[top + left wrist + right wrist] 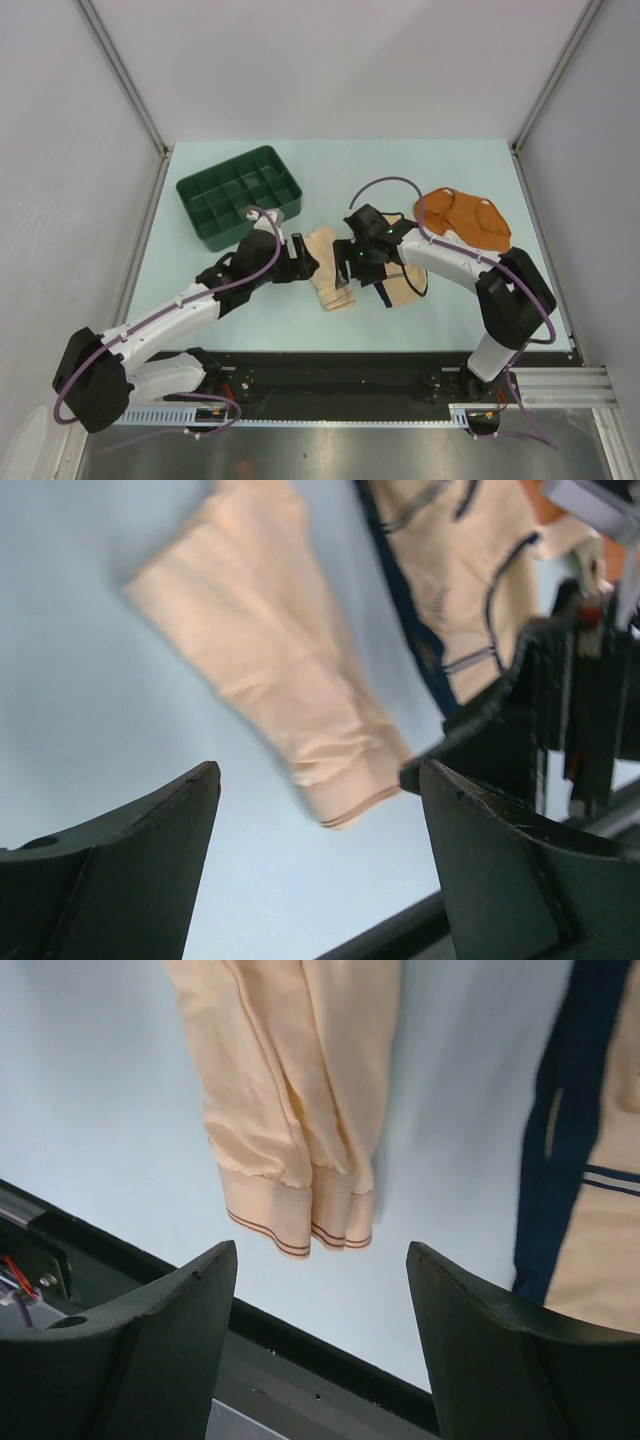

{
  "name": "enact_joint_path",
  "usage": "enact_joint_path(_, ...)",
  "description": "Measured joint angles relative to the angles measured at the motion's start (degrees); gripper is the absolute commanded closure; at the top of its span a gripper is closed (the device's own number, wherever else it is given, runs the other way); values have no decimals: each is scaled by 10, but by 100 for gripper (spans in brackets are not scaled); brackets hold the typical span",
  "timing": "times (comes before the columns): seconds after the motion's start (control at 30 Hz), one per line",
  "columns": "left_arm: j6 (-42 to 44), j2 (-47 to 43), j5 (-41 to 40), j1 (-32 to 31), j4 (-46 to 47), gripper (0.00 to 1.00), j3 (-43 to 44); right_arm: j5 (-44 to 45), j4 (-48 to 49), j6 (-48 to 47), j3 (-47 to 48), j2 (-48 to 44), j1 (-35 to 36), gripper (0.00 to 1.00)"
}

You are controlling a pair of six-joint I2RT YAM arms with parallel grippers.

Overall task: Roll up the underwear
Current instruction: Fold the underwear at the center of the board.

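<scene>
Looking through the left wrist camera first, I see my left hand (pixel 318 780) released, its two fingers standing wide apart with nothing between them. The pale peach underwear (pixel 270 650) lies flat on the bench just beyond the fingertips. My right hand (pixel 320 1255) is released too, and its fingers are spread above the striped hem of the same peach piece (pixel 290 1090) without touching it.

From overhead, the left hand (pixel 300 252) and the right hand (pixel 352 264) face each other across the peach garment (pixel 330 272). The garment is folded into a narrow strip and is not rolled. Just to the right, partly under the right arm, lies the cream underwear with black trim (pixel 405 285), spread out loosely. The rust-orange underwear (pixel 465 218) sits further back on the right. A dark green compartment tray (pixel 222 165) stands on the bench (pixel 330 170) behind the left arm.
</scene>
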Motion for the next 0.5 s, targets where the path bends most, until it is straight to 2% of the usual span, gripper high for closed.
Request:
enact_joint_path(0.13, 5, -21, 2, 50, -23, 15, -28, 3, 10, 6, -1, 35, 19, 27)
enact_joint_path(0.23, 11, -28, 5, 75, -31, 21, -40, 15, 11, 8, -2, 46, 21, 29)
enact_joint_path(0.4, 20, -23, 16, 104, -27, 24, -43, 28, 12, 9, -2, 52, 23, 39)
enact_joint_path(0.5, 26, 11, 18, 115, -20, 24, -39, 31, 13, 9, -2, 56, 30, 43)
